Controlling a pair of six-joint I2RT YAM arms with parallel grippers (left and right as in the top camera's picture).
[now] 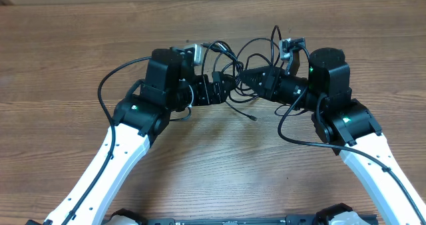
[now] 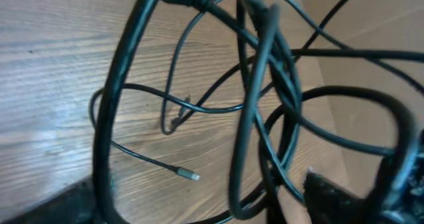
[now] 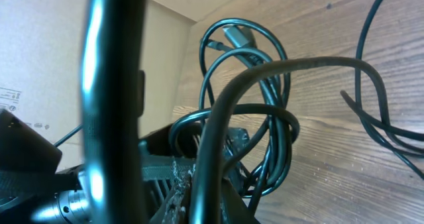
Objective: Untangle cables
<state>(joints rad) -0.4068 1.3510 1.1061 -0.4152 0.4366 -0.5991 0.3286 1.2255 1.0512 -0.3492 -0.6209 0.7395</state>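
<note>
We see the cables (image 1: 234,70) bunched in a loose black knot held up above the wooden table (image 1: 200,172), and we place everything else vs. that knot. The L gripper (image 1: 225,86) sits at the knot's left side, its tip buried among the loops. The R gripper (image 1: 247,77) sits at the knot's right side, pointed at the L one, so the two tips nearly meet w/ cords between them. Several thin loops arch off the knot's far side, and one strand trails off its near side, ending in a small plug (image 1: 255,119) lying flat on the wood, well apart from both tips. In the L wrist view the cables (image 2: 265,85) cross close to the lens, some lifted off the wood, and that same plug (image 2: 192,175) shows a pale metal end. The L gripper is open, though its fingers don't show clearly. The R gripper is clenched. In its wrist view coiled cables (image 3: 265,111) hang just ahead and one thick strand rises right by the jaws, but we can't tell if a cord is pinched. A cardboard wall (image 3: 40,45) stands beyond the knot's far side.
</note>
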